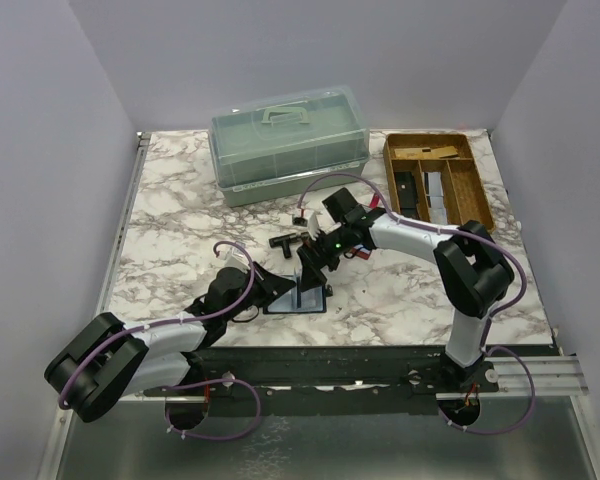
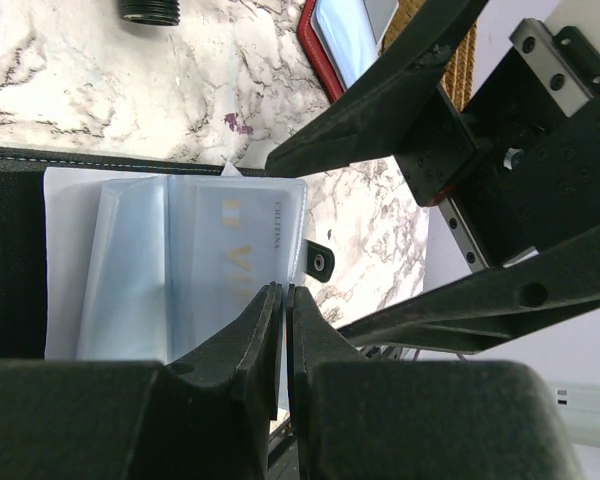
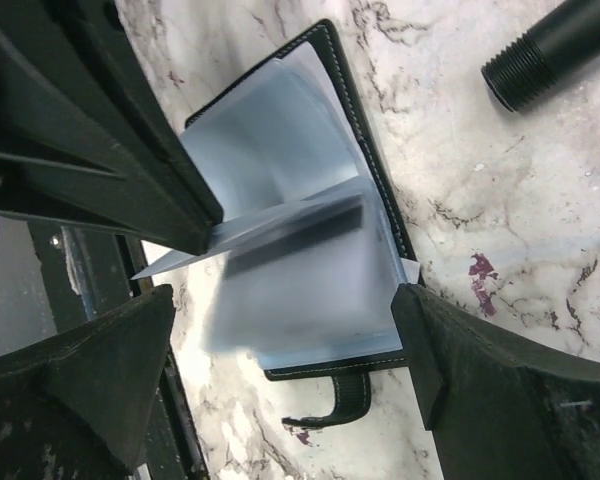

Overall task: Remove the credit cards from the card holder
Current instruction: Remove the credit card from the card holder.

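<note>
While the left hand [image 2: 283, 300] pinches a clear sleeve [image 3: 280, 215] of the open card holder [image 2: 10, 230], low centre in the overhead view, the right hand [image 3: 283, 300] straddles it wide open; closing there could grab sleeve along with the pale credit card [image 2: 242, 235] inside, dragging the holder.

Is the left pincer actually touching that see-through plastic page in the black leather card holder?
Touching. The right wrist view shows the left pincer pinching the raised edge of the clear plastic page.
</note>
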`<state>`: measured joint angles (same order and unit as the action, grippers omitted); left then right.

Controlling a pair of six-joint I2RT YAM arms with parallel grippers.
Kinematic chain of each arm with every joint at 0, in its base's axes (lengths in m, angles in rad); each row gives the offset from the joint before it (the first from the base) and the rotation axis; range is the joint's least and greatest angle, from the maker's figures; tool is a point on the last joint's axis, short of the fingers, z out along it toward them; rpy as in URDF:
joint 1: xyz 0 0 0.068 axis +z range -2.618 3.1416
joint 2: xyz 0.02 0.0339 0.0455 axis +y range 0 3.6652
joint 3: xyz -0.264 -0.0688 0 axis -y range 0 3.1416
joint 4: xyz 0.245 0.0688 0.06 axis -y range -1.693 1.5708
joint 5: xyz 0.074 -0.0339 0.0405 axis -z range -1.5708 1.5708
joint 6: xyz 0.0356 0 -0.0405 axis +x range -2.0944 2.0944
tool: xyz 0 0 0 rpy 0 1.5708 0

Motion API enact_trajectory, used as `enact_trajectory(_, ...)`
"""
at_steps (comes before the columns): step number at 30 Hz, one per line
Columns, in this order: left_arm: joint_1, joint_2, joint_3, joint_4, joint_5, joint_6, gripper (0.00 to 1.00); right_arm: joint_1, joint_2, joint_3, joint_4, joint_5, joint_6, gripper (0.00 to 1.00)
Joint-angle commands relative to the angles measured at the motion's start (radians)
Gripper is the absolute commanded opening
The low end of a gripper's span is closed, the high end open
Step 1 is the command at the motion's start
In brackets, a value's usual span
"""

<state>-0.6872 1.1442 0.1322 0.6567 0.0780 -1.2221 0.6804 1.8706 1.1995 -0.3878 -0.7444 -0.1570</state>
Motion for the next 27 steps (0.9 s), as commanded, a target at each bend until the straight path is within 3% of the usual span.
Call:
enact_trajectory(1,0.005,-0.006,-0.002,0.021,0.011,0.010,0.12,-0.008,-0.056,-0.018,0.037,-0.076,0.009,0.99)
enact_trajectory(11,0.005,0.008,0.008,0.021,0.020,0.008,0.12,-0.002,0.022,0.005,0.118,-0.033,0.120,1.00)
enact_trajectory(27,0.005,0.007,-0.005,0.027,0.018,0.009,0.12,0.044,0.041,0.002,0.092,0.093,0.075,0.99)
